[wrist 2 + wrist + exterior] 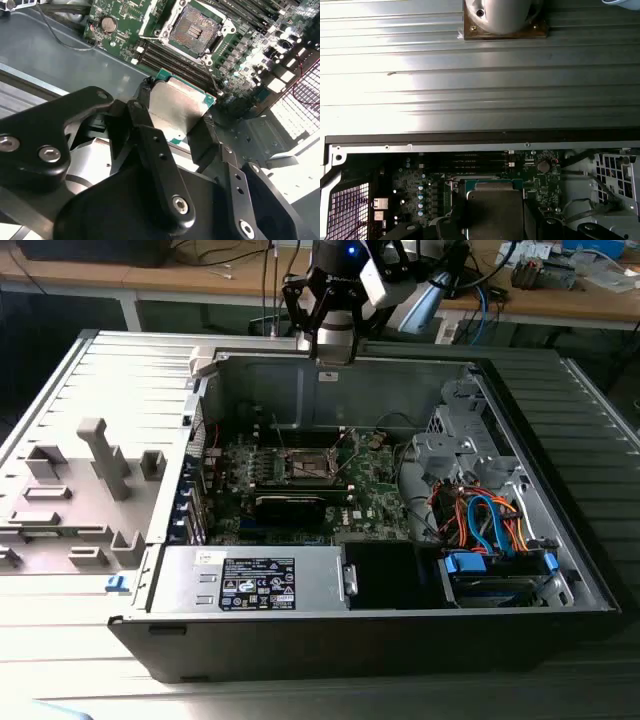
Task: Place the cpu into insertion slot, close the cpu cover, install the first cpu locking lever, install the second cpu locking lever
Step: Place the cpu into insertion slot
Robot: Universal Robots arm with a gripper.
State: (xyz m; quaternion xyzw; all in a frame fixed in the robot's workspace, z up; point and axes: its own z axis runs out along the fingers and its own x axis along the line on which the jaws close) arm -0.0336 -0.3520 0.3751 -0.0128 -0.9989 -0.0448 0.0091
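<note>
My gripper [335,348] hangs over the back wall of the open computer case [150,540]. It is shut on the cpu [175,107], a flat silvery square with a green edge, pinched between the two black fingers [142,117]. In the first wrist view the cpu [492,210] sits low in the picture, above the green board [420,195]. The insertion slot [192,32] is a dark square socket with a silver metal rim, bare and apart from the cpu. In the exterior view the insertion slot [310,465] lies below and in front of the gripper. I cannot tell how the cpu cover stands.
A black heatsink block [290,505] lies in front of the socket. A power supply [255,580] fills the front, and a drive cage with orange and blue cables [490,530] the exterior view's right. A coin battery [108,23] sits on the board. Grey fixtures [100,455] stand outside the case.
</note>
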